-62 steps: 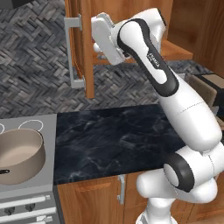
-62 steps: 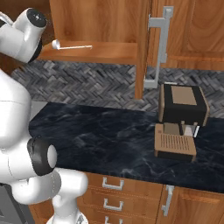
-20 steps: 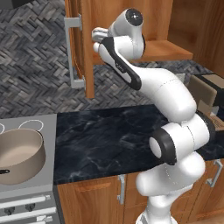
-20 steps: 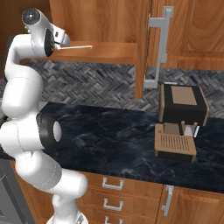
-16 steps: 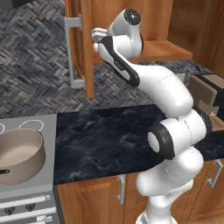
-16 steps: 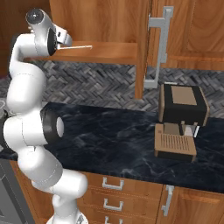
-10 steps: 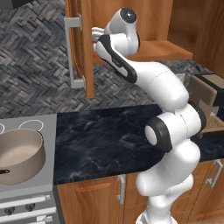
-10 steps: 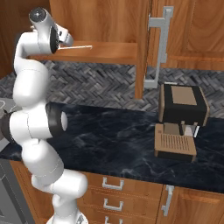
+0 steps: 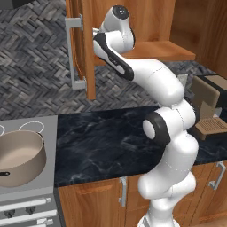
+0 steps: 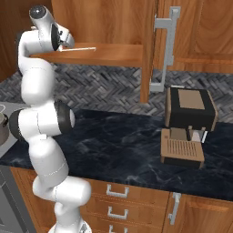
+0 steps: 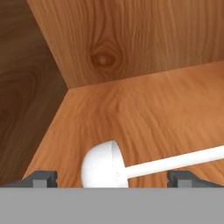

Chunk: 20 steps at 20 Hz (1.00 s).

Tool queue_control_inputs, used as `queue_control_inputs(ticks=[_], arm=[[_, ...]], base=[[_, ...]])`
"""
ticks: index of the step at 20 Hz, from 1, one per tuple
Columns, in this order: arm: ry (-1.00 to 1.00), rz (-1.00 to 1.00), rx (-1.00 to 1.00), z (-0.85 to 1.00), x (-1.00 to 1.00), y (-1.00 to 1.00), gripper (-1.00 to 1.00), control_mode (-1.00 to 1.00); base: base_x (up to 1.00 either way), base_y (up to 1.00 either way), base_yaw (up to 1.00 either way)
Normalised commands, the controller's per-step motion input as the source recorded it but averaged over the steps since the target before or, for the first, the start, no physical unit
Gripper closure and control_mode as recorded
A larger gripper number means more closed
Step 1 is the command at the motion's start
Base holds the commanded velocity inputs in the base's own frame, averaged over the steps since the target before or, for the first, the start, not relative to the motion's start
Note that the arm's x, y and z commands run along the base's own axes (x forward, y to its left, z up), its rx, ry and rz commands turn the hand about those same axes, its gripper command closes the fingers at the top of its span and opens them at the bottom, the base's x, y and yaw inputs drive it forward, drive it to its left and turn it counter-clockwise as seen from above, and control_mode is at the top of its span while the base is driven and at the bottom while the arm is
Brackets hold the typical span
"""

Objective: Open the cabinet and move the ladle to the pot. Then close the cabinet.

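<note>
Kitchen with a dark counter (image 10: pixel 118 145) and the wooden cabinet (image 10: pixel 113 27) standing open.
The pot (image 9: pixel 20 155) sat on the stove. The ladle (image 11: pixel 131 168) lay on the cabinet shelf (image 11: pixel 144 113), between the fingers of the wide-open gripper (image 11: pixel 111 177).

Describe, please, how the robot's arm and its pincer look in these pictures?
The arm is glossy white, built of rounded segments with dark grey discs and bands at the joints. The pincer ends in two small, blocky dark grey finger tips. No cables can be made out, but there is small lettering on the dark band of the forearm.
</note>
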Motion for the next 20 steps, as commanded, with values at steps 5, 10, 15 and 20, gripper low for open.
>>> queue_control_inputs(ticks=[5,10,15,20], arm=[[0.07,0.0,-0.04,-0.15,0.14,0.0,-1.0,-1.0],[0.06,0.0,-0.02,-0.21,0.26,0.0,-1.0,-1.0],[0.02,0.0,0.0,-0.07,0.02,0.04,1.0,-1.0],[0.0,0.0,0.0,0.0,-0.33,-0.02,1.0,-1.0]], base=[[0.0,0.0,0.0],[0.0,0.0,0.0],[0.0,0.0,0.0],[0.0,0.0,0.0]])
